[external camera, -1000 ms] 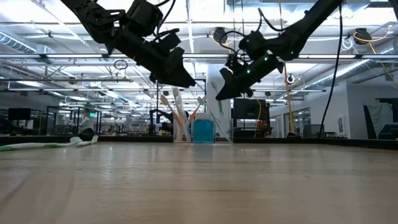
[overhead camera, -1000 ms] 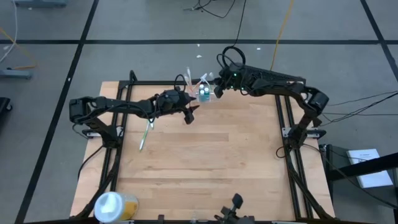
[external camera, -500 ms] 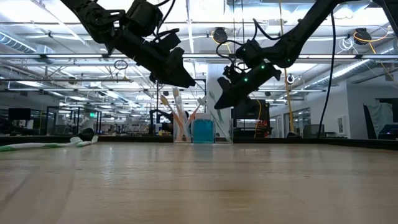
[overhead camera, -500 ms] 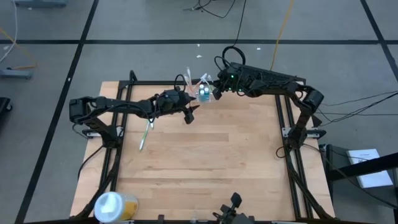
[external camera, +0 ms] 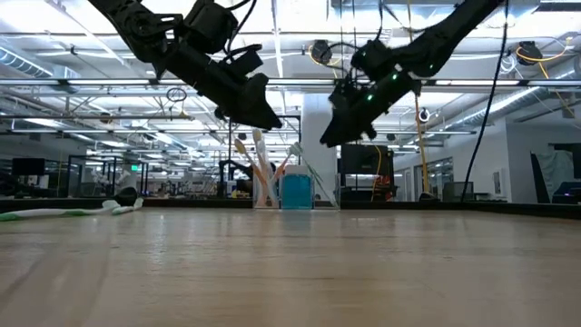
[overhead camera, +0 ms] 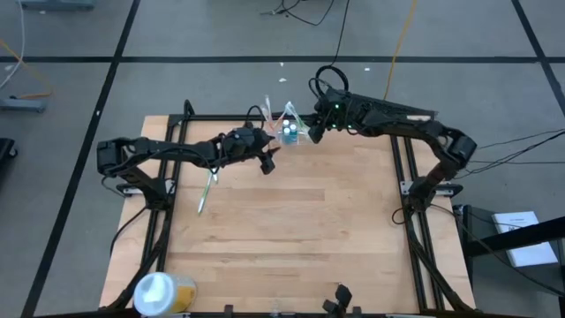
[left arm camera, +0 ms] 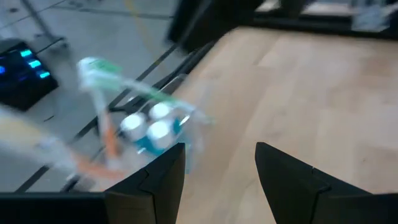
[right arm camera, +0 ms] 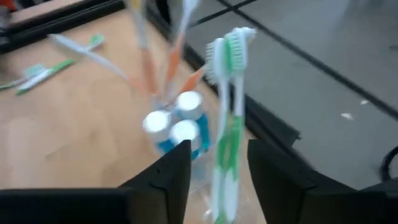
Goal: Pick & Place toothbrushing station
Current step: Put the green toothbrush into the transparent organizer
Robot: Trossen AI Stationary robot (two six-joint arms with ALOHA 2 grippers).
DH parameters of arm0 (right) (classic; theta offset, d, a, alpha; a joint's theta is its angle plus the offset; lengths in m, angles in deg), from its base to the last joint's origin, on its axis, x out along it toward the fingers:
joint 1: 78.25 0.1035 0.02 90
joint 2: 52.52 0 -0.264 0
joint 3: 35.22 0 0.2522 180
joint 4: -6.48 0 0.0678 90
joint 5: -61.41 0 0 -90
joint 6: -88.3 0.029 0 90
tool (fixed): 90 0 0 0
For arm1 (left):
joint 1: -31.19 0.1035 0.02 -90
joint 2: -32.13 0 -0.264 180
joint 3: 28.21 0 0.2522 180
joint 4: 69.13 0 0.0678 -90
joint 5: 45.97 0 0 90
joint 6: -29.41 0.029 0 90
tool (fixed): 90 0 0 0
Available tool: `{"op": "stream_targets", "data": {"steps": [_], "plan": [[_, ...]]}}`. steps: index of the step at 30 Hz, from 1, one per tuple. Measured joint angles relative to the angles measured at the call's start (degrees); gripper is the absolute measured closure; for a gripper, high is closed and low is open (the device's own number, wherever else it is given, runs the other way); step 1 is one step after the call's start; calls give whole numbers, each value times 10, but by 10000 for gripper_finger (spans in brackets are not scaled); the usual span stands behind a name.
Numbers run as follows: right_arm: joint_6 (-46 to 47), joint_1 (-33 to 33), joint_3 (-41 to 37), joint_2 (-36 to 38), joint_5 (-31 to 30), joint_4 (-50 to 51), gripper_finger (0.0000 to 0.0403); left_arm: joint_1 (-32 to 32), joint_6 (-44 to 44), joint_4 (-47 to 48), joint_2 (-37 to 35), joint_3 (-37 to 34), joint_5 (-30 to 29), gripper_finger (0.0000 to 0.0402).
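Observation:
The toothbrushing station, a clear holder with blue white-capped bottles and several toothbrushes, stands on the table's far edge; it also shows in the low view. A green-and-white toothbrush stands upright in it, between the fingers of my open right gripper, which do not touch it. My right gripper hovers just right of the station. My left gripper hangs open above the table, near side of the station, nothing between its fingers.
A green-and-white toothbrush lies on the table's left part. A round white-and-yellow tub sits at the near left corner. The wooden table is bare across its middle and right. The black frame rail runs behind the station.
My right gripper dipped toward the station, then opened, rose and drew back toward the table's right edge. The green-and-white toothbrush stays standing in the station.

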Motion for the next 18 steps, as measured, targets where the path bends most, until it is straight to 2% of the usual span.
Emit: {"op": "stream_targets", "data": {"steps": [4,7,10,14,18], "plan": [[0,17,-7,53,23,55,239,1,-10,70,-38,0,-66,199],[3,45,-51,104,34,38,240,5,-45,151,-76,0,-76,199],[14,74,-121,153,35,-31,244,15,-92,194,-103,-15,-86,199],[24,107,-219,209,32,-167,247,35,-197,212,-120,-79,-138,199],[24,128,-295,235,3,-276,247,59,-322,306,-126,-111,-165,199]]}}
